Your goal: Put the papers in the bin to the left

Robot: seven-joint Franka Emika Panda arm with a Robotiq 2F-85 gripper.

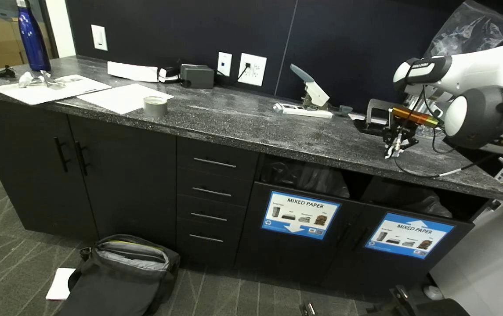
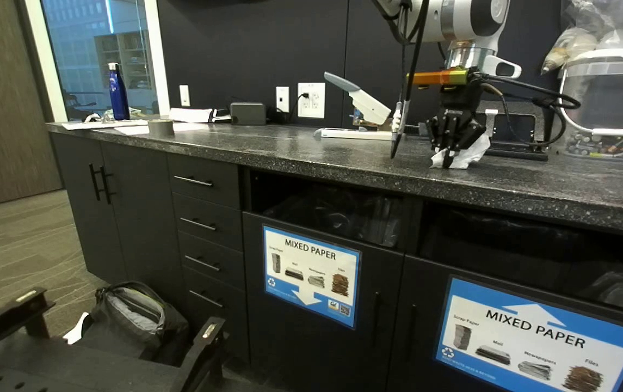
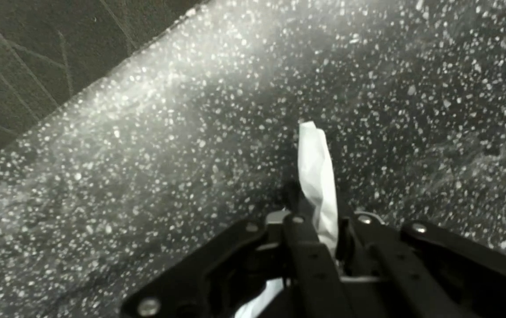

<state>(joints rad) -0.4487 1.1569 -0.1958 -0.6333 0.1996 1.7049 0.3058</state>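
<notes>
- Status: I'm judging this mid-cycle. The pick is looking done for one piece; the drop is pending.
- My gripper [image 2: 447, 155] is clenching a crumpled paper [image 3: 319, 187]; in the wrist view a strip is poking out between the jaws, pinched from both sides.
- That paper is hanging low at the countertop [image 1: 233, 123], near its front edge. Touching or just clear of it? I'm not able to tell.
- Target: I'm taking the left bin [image 2: 322, 340] as the one meant. Its twin, the right bin [image 2: 420, 326], is standing directly beside it.
- I'm seeing only a liner [image 1: 321, 177] in the left slot; whether any paper is lying inside isn't showing.
- Left to do, by my reckoning: lifting, moving out past the counter edge and leftward, dropping to the slot, releasing.
- More crumpled pieces [image 1: 26, 80] are lying on a flat sheet [image 1: 71, 90] by the blue bottle [image 1: 33, 41]. If they're counting too, I'm likely facing further trips.
</notes>
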